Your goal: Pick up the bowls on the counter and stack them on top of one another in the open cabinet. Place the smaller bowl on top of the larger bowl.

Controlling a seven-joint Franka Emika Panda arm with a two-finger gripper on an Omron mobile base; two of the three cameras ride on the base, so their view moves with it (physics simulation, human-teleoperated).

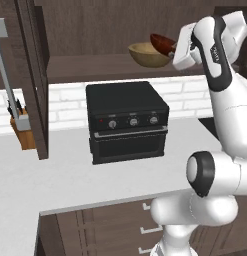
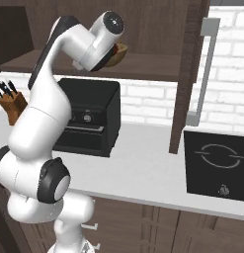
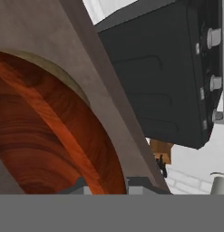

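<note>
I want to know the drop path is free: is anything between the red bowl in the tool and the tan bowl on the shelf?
Nothing: in the left base view the red bowl hangs tilted right beside the tan bowl.

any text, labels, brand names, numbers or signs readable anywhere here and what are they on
No readable text anywhere.
Robot arm: a tiny light mark on the dark joint cover, too small to read.
Toaster oven: three knobs and a small red dot, no legible labels or numbers.
Cooktop: a white ring burner outline and a knob, a symbol rather than words.
Bowls, cabinet shelf, knife block: no markings.
</note>
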